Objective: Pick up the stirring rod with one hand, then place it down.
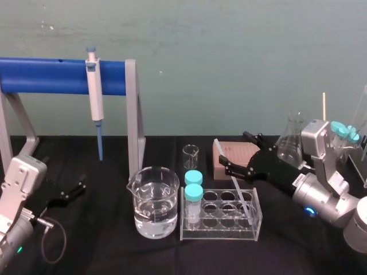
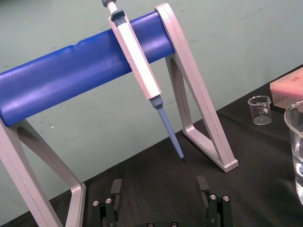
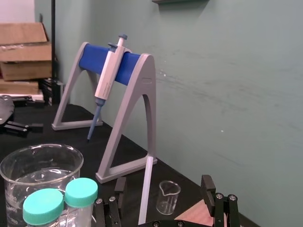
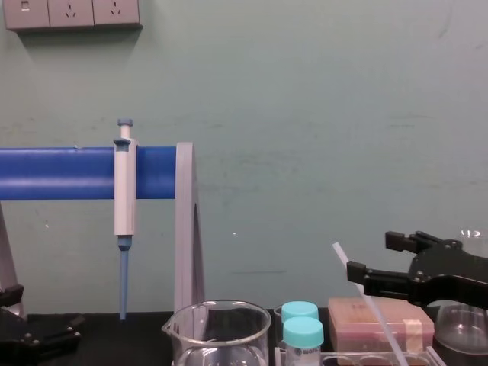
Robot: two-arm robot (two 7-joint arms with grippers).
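Translucent stirring rod (image 1: 234, 180) leaning in clear rack (image 1: 221, 234); right pincer (image 3: 163, 182) open just short of it; left pincer (image 2: 159, 182) open, parked.

- The long, thin, whitish translucent stirring rod (image 1: 241, 196) looks smooth and faintly frosted; it could be glass or plastic.
- The round clear glass beaker (image 1: 153, 200) is glossy, with bright glints.
- The clear, hard plastic tube rack (image 1: 218, 234) shines along its edges.
- The worktop (image 1: 92, 246) is covered in matt black cloth.
- The stand's blue tube (image 1: 51, 76) is smooth with a soft sheen; its grey legs (image 1: 133, 109) look like dull metal.
- The black jointed right pincer (image 1: 234, 152) looks like matt plastic.
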